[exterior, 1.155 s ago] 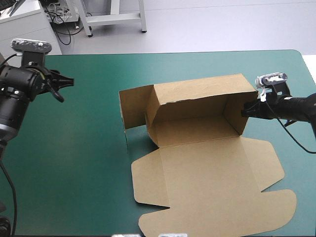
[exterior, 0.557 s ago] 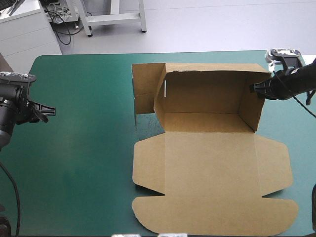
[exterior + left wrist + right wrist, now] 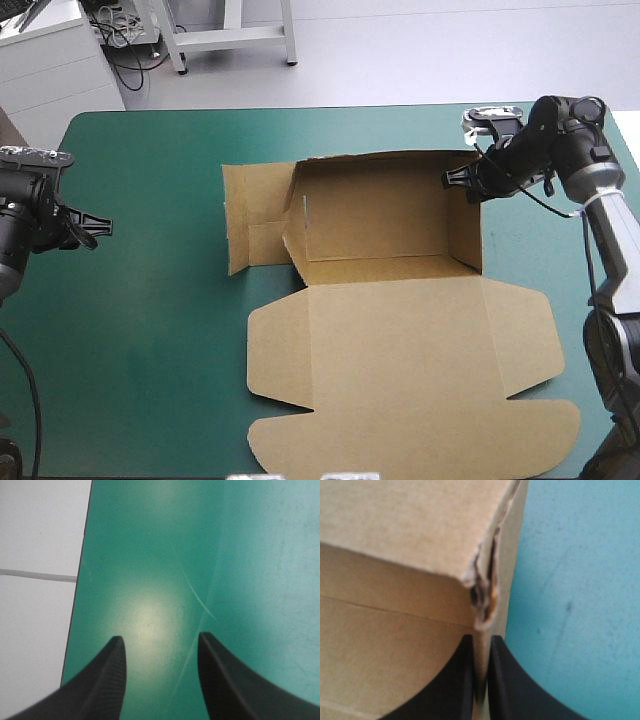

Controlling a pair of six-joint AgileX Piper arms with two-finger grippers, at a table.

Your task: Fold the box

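Box of brown board, lying right of the middle on the table's teal-green cover. Stands as an open tray on its far side: far wall and right wall upright, left wall upright too, with one flap swung out to the left and standing on its edge. Spreads its lid flat toward the near edge of the table, with rounded tabs at both sides and a long lip nearest of all. Pinched at the far right corner by the right gripper, reaching in from the right. Black fingers all but closed on the top edge of the right wall, one inside the tray and one outside, with the board between them. Frayed and split at that corner, just ahead of the fingertips, as seen from the right wrist. Left gripper near the table's left edge, well apart from the box. Hovers released, fingers partly open, with only bare cover between them and the table's edge just beside.
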